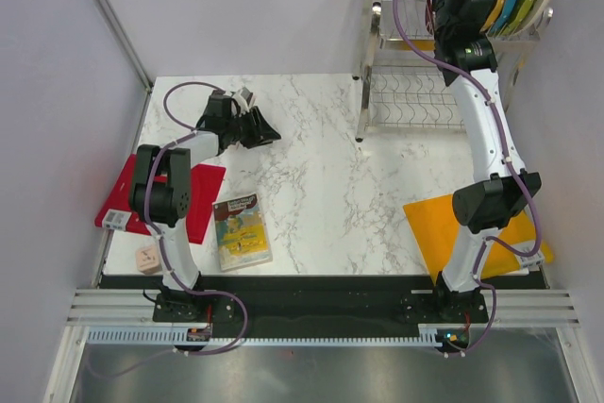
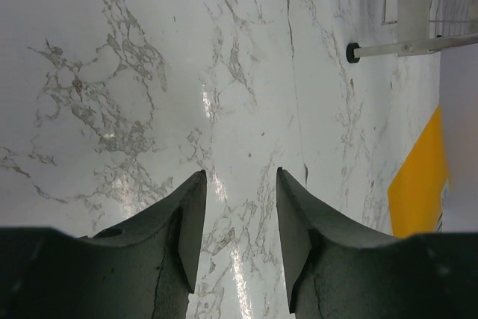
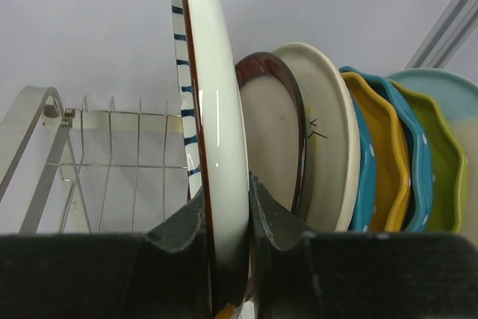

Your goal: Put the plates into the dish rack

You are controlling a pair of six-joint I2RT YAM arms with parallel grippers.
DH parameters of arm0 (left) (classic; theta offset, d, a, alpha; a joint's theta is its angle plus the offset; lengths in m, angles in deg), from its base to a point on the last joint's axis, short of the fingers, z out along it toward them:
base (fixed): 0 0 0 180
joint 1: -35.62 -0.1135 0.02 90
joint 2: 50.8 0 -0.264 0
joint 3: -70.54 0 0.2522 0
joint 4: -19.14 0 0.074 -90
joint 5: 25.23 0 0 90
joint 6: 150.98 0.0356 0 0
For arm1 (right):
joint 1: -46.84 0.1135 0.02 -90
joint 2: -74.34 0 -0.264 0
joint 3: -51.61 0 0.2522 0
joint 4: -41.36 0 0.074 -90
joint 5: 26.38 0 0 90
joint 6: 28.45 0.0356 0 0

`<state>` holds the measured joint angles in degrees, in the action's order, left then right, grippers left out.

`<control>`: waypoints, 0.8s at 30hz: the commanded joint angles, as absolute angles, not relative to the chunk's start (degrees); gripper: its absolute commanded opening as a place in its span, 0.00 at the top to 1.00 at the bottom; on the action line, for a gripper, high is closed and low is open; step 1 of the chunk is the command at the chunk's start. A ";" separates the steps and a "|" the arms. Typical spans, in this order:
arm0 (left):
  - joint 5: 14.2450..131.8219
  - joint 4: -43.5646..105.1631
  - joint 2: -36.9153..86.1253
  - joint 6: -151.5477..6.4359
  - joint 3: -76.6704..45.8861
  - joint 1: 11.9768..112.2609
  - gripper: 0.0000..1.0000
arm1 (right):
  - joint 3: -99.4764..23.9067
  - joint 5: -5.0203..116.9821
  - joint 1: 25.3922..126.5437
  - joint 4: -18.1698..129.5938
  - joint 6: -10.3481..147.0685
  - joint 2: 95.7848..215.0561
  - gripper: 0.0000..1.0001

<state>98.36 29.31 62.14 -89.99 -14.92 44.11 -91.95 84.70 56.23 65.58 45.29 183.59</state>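
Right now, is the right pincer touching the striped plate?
Touching. Right wrist view shows the right pincer shut on the striped plate, fingers pressed against both faces.

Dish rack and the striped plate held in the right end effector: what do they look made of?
The dish rack looks like metal wire, likely polished stainless steel, going by its thin, bright rods that glint. The striped plate, pinched in the right end effector, is probably glazed ceramic with a glossy finish. A sharp streak of reflected light runs down its thick, rounded rim.
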 commanded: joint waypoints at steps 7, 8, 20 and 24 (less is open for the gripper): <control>99.93 27.98 64.86 -91.39 -17.58 44.32 0.51 | -92.76 87.44 55.63 60.21 47.66 182.18 1.00; 100.02 27.98 65.04 -91.56 -17.67 44.32 0.51 | -92.15 87.79 55.46 60.39 47.92 182.27 1.00; 100.28 27.98 66.44 -91.74 -18.37 44.23 0.51 | -94.07 89.99 55.54 61.36 49.24 186.84 1.00; 100.37 27.98 66.71 -92.18 -18.37 44.32 0.51 | -94.34 90.43 55.54 61.36 49.59 187.80 1.00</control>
<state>98.51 29.50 66.01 -90.38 -16.24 44.11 -90.88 87.11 56.03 65.95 49.38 188.47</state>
